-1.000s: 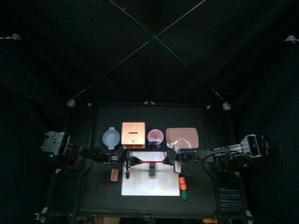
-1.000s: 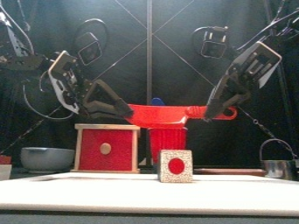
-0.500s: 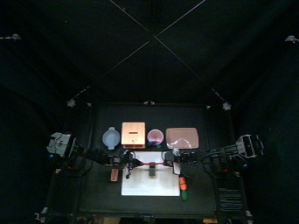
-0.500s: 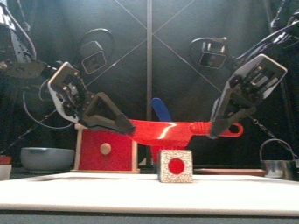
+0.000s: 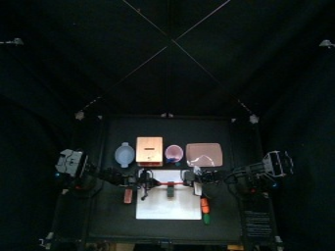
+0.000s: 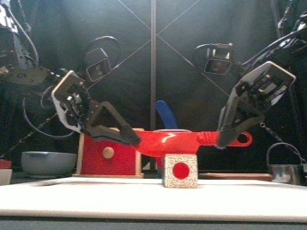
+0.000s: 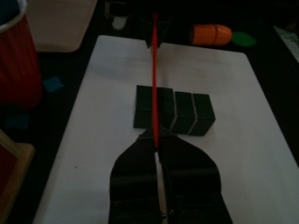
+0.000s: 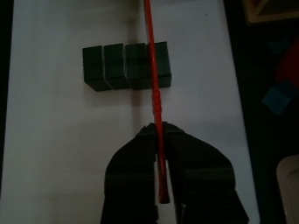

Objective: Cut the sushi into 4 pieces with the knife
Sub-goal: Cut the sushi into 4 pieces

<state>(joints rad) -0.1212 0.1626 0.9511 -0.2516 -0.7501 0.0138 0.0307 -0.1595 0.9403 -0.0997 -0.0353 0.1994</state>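
Above the sushi roll [image 6: 180, 170], the left end effector [image 6: 124, 136] and right end effector [image 6: 223, 138] each grip an end of the red knife [image 6: 171, 138]. It crosses the roll.

wooden box [image 6: 109, 152], blue-grey bowl [image 6: 46, 163], red cup [image 7: 24, 51]

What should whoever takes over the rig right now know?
Left end effector: shut on one end of the red knife.
Right end effector: shut on the other end.
The knife is held level, just above the sushi roll, which lies on the white cutting board. Both wrist views put the blade over the seam beside an end block.
Done: knife picked up and lined up.
Left: every cut. The blocks look all joined. Press down at this seam, then at the others, for four pieces.
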